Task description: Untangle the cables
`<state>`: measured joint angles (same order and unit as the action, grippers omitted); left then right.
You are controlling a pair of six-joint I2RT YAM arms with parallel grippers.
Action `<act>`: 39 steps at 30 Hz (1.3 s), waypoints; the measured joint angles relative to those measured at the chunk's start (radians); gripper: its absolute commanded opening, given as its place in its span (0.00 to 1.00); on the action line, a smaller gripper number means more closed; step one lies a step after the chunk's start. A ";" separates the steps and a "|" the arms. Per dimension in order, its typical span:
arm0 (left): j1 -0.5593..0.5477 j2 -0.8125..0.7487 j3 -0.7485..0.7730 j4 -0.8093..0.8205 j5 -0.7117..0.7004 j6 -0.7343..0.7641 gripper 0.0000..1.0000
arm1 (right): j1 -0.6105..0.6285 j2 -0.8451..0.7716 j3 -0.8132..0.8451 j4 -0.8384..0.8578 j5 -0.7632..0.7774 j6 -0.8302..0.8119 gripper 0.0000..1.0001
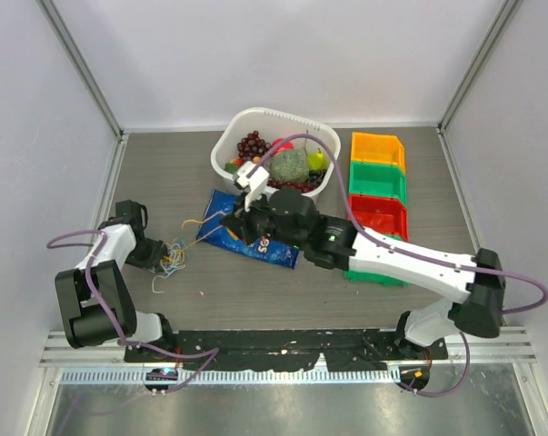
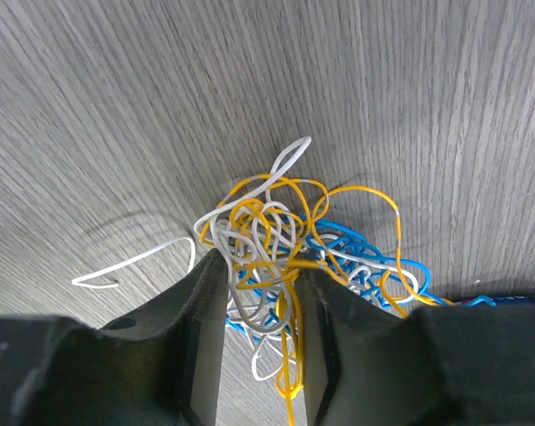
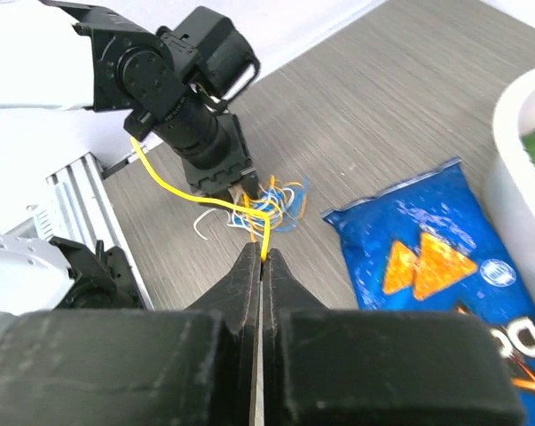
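Right wrist view: we are finding the right gripper (image 3: 263,257) fully closed, pinching a single yellow strand (image 3: 169,188) at its fingertips, with the strand running up toward 12 o'clock and then bending off toward 10 o'clock alongside the left arm's wrist. The cables (image 2: 280,235) are lying as one loopy yellow, white and blue bunch on the table (image 2: 116,106), at roughly 8 o'clock of the chip bag (image 3: 427,257) in the top view. The left gripper (image 2: 261,271) is standing about a third open astride the near part of the bunch, several strands lying between its fingers; we cannot tell whether the pads are pressing on them. We are judging the main hazard to be a pull on the yellow strand while the bunch is not firmly anchored: the whole knot would be dragging along the table instead of releasing. A second hazard is the strand cinching its loops tighter if drawn across the white and blue ones. We are also noting a thin pinch that could be slipping under load, and slack that could be snagging on the left wrist.
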<state>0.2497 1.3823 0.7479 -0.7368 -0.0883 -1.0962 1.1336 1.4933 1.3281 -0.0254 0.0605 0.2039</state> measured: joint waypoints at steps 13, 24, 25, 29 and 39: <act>0.039 0.008 0.000 0.000 0.050 0.014 0.25 | 0.006 -0.372 -0.123 -0.124 0.195 -0.050 0.01; 0.050 0.007 0.002 -0.004 0.055 0.031 0.25 | 0.006 -0.640 -0.165 -0.202 0.306 -0.072 0.01; 0.052 0.007 0.002 -0.004 0.055 0.031 0.24 | 0.006 -0.668 -0.165 -0.210 0.309 -0.074 0.01; 0.055 0.007 0.004 -0.006 0.056 0.032 0.24 | 0.006 -0.772 -0.165 -0.232 0.315 -0.087 0.01; 0.060 0.008 0.017 -0.032 0.084 0.034 0.28 | 0.009 -0.936 -0.152 -0.318 0.326 -0.151 0.01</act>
<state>0.3092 1.3903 0.7650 -0.7692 -0.0044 -1.0618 1.1423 0.5575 1.1763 -0.3431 0.3862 0.0532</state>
